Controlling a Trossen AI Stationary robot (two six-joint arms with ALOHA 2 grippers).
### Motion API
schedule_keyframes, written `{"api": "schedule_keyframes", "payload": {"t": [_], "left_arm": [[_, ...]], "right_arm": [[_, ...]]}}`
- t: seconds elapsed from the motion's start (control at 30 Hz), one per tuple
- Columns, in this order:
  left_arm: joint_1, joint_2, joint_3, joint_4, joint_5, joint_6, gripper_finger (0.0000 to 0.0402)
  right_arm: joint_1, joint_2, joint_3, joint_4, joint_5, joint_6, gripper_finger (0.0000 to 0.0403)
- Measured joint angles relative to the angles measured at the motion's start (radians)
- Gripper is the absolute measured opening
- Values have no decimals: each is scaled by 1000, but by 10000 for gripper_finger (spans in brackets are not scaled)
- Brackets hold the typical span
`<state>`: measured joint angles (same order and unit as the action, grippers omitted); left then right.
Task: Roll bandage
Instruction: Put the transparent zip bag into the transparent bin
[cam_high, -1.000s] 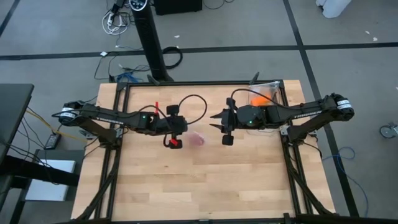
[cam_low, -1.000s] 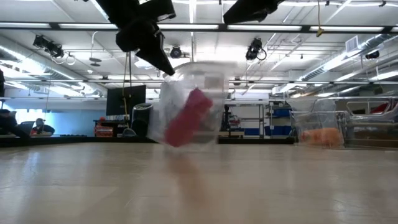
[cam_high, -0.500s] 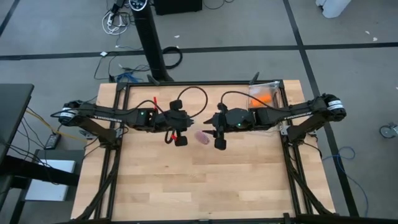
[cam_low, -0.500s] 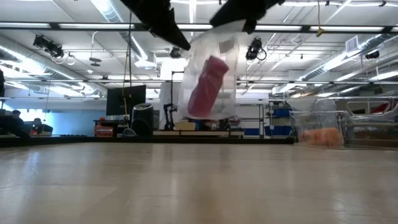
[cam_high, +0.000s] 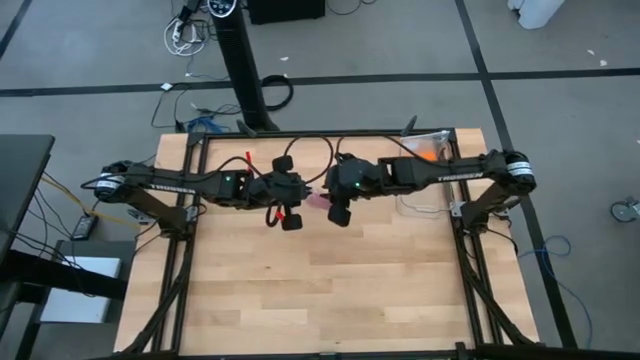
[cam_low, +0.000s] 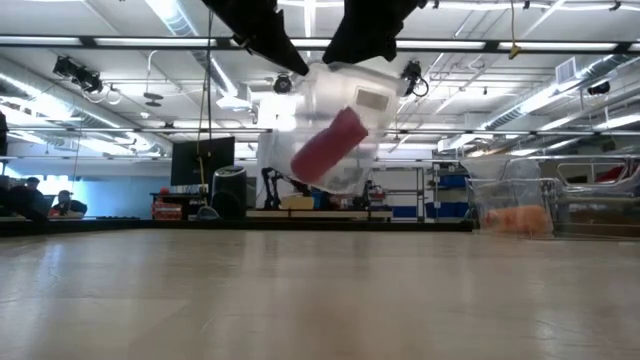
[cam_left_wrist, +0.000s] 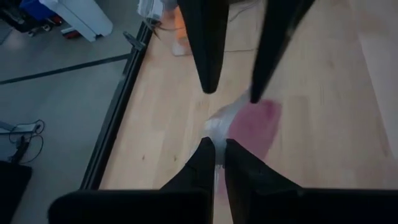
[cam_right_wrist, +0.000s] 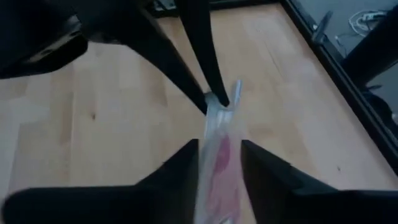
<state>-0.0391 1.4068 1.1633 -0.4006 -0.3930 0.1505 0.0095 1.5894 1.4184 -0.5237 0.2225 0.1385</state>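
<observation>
The bandage (cam_low: 328, 147) is a pink roll inside a clear plastic bag (cam_low: 345, 105) that hangs high above the table's middle. In the high view only a bit of the pink roll (cam_high: 318, 203) shows between the two grippers. My left gripper (cam_left_wrist: 216, 152) is shut on the bag. My right gripper (cam_right_wrist: 219, 163) has come in from the table's right. Its fingers stand open on either side of the bag (cam_right_wrist: 217, 146), opposite my left gripper. My left gripper pinches the bag's clear film at an upper edge (cam_left_wrist: 213, 132) between its two fingertips, slanting down from the table's left. The bag hangs below the fingers, clear of the table, with the roll tilted inside. My right gripper flanks the bag's sides (cam_right_wrist: 208, 134), slanting down from the right; whether its fingers touch the film I cannot tell.
A clear bin (cam_high: 428, 150) at the table's far right corner holds an orange roll (cam_low: 515, 220). Black frame rails run along the table's edges (cam_high: 188, 250). Bare wooden tabletop (cam_high: 320, 290) lies below and in front of the grippers.
My left gripper has risen with the bag, which has swung from low over the table to well clear of it, the roll tipping inside. My right gripper has moved toward the table's left, rolling as it went, until its fingers flank the bag.
</observation>
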Motion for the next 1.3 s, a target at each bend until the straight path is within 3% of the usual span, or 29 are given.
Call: {"api": "schedule_keyframes", "payload": {"t": [0.2,0.47,0.53,0.73,0.93,1.03,1.3], "left_arm": [[1,0,0,-2,-11,1,25],[0,0,0,27,-8,-5,36],[0,0,0,38,-20,-5,50],[-6,-3,0,42,-183,18,102],[-19,-24,0,53,-178,25,141],[-22,-51,0,61,-149,29,150],[2,-81,-10,90,62,24,153]], "right_arm": [[-26,9,6,-37,-67,-26,14],[-19,-17,6,-70,-28,-93,4],[-17,-32,6,-82,-10,-112,3],[-18,-101,4,-158,65,-137,2],[-19,-209,4,-290,144,-185,1],[-20,-276,5,-379,198,-193,1],[-26,-433,5,-592,345,-280,0]]}}
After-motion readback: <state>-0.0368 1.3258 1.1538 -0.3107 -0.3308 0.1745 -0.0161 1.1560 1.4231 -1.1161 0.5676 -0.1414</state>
